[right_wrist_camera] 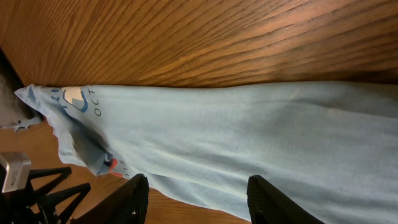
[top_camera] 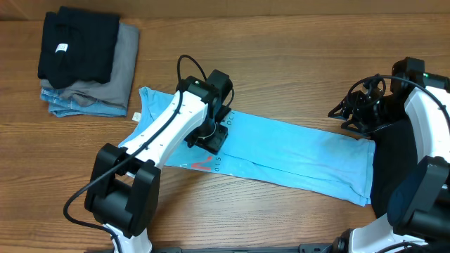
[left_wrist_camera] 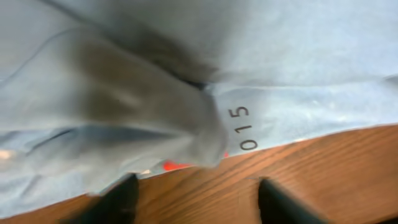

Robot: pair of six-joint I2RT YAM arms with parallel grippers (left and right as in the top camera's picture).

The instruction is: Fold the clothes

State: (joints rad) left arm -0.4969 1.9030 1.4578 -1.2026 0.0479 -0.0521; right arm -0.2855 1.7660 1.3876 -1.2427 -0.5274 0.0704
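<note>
The sky-blue T-shirt lies folded lengthwise on the surface; the left jaws stand spread and empty just short of its bunched printed end, so that fold rests free; the right jaws, likewise spread, hang over the plain end, seemingly to fold it across.

The T-shirt is soft, matt cloth with flat printed letters. The table is wood: clear grain, smooth, with a slight sheen. At the table's far left corner the black garment is matt cloth too. The left arm has a smooth white shell that looks like plastic and is a little glossy.
</note>
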